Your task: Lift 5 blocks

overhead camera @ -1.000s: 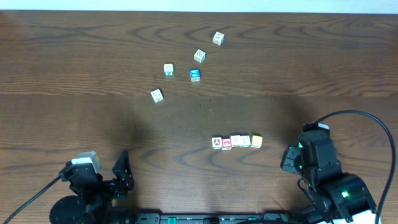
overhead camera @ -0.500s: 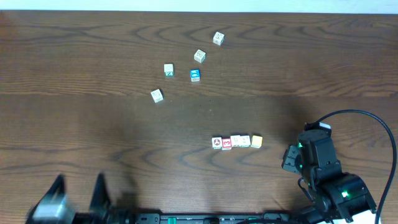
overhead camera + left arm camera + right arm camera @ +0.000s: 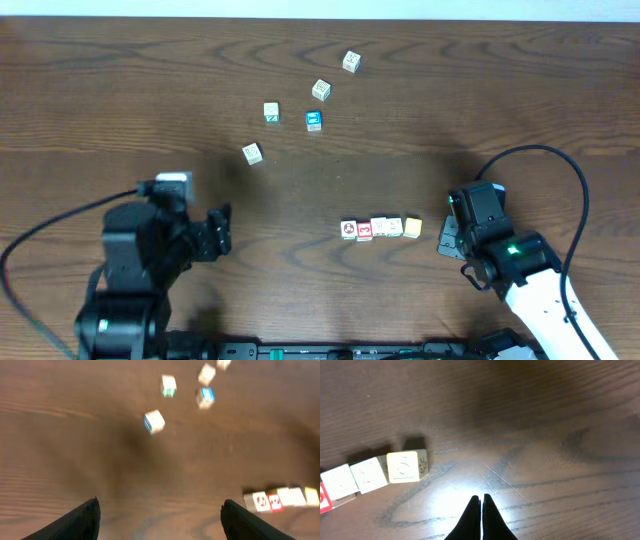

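Five small blocks (image 3: pixel 380 228) lie in a tight row at centre right of the table, the yellow-topped one (image 3: pixel 413 228) at the right end and a red-marked one (image 3: pixel 364 229) second from the left. My right gripper (image 3: pixel 446 242) sits just right of the yellow end, shut and empty; in its wrist view the fingertips (image 3: pixel 481 496) meet, with the end block (image 3: pixel 403 466) up to the left. My left gripper (image 3: pixel 222 233) is well to the left of the row, wide open and empty (image 3: pixel 161 505); the row (image 3: pixel 280 499) shows at that view's right edge.
Loose cubes lie further back: a blue-faced one (image 3: pixel 314 121), one with a green mark (image 3: pixel 271 112), and whitish ones (image 3: pixel 252 153), (image 3: pixel 321 90), (image 3: pixel 351 62). Cables trail from both arms near the front edge.
The left arm has swung up from the front edge and now points its open gripper toward the back of the table. The right arm has shifted forward and left, closer to the yellow block.
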### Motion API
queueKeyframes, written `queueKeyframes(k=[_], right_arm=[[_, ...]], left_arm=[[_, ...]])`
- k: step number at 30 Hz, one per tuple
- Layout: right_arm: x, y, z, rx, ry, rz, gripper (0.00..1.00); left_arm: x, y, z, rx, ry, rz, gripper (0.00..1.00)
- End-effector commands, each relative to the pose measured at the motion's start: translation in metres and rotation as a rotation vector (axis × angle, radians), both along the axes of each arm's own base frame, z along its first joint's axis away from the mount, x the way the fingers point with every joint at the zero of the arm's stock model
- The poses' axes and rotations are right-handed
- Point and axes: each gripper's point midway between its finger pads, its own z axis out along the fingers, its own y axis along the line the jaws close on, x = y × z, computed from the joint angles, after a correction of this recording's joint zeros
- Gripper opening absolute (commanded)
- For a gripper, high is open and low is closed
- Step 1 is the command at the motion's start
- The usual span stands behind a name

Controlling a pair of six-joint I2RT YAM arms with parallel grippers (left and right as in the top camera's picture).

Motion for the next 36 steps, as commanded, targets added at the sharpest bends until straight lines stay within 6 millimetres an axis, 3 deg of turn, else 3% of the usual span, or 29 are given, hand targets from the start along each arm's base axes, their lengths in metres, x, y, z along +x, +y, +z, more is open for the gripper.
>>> queueKeyframes(k=[1,4,7,11,18,20,23,27,32,34,35,36], right_arm=[[-0.006,-0.013,-0.013,-0.017,0.022,-0.052,0.01],[-0.010,-0.013,-0.031,0.035,0.042,-0.070,0.01],[-0.013,0.001,-0.045,0.126,0.057,-0.033,0.01],[-0.009,0.004,-0.044,0.129,0.031,-0.004,0.01],[-0.005,0.004,-0.042,0.131,0.011,-0.004,0.01],[-0.005,0.005,-0.042,0.138,0.014,-0.001,0.01],[-0.004,0.008,-0.041,0.154,0.010,0.005,0.01],[-0.001,0.013,-0.040,0.178,0.000,0.014,0.01],[-0.003,0.013,-0.040,0.175,0.005,0.013,0.01],[-0.003,0.013,-0.040,0.176,0.005,0.014,0.01],[-0.003,0.013,-0.040,0.176,0.006,0.014,0.01],[-0.003,0.013,-0.040,0.176,0.007,0.014,0.01]], left_arm=[[0.001,-0.011,-0.003,0.026,-0.002,-0.090,0.77],[0.003,-0.012,-0.002,0.026,-0.018,-0.091,0.77],[0.002,-0.005,-0.020,0.038,0.018,-0.050,0.77],[0.009,0.014,-0.052,0.035,0.045,0.113,0.78],[0.008,0.018,-0.061,0.036,0.028,0.141,0.78],[0.004,0.010,-0.066,0.011,0.025,0.094,0.78],[-0.005,-0.022,-0.071,-0.069,0.002,-0.089,0.77],[-0.018,-0.035,-0.091,-0.128,0.057,-0.155,0.78],[-0.024,-0.053,-0.088,-0.216,0.073,-0.233,0.77],[-0.020,-0.055,-0.082,-0.222,0.038,-0.247,0.19],[-0.019,-0.055,-0.080,-0.221,0.029,-0.247,0.08],[-0.017,-0.054,-0.079,-0.215,0.020,-0.243,0.08]])
